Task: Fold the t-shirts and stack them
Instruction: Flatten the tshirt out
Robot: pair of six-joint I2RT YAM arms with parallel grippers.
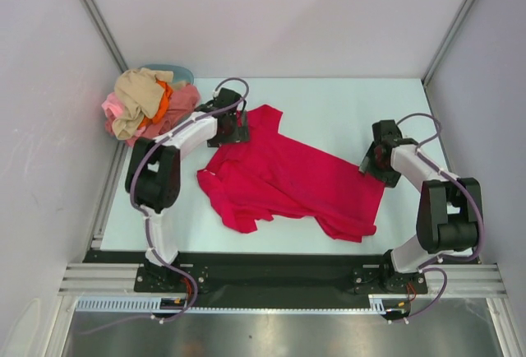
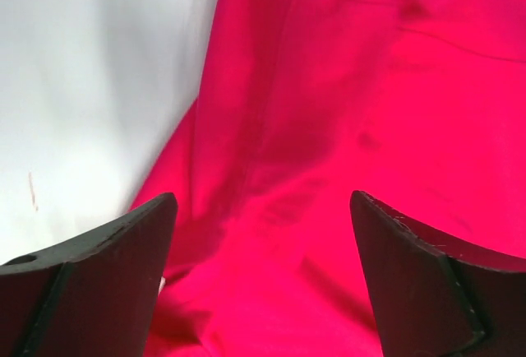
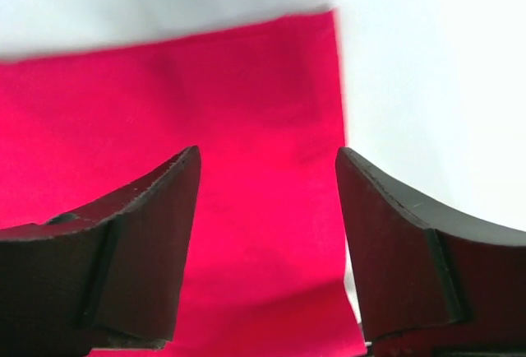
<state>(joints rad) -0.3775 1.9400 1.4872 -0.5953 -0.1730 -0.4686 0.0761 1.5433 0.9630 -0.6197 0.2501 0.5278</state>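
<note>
The table (image 1: 345,110) carries the red shirt (image 1: 288,180), spread crumpled across its middle; a pile (image 1: 148,106) of beige, pink and orange shirts sits in the far left corner, against a blue tub (image 1: 177,71); the left gripper (image 2: 263,205) hangs wide open and empty over the shirt's far left edge; the right gripper (image 3: 267,159), likewise agape and empty, hangs over its right corner.

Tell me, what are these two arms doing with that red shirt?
They seem about to fold it. The red shirt lies spread, rumpled, on the table. The left fingers hang open over its far left part, the right fingers open over its right edge; neither grips cloth yet. A pile of other shirts waits, unfolded, in the far left corner.
</note>
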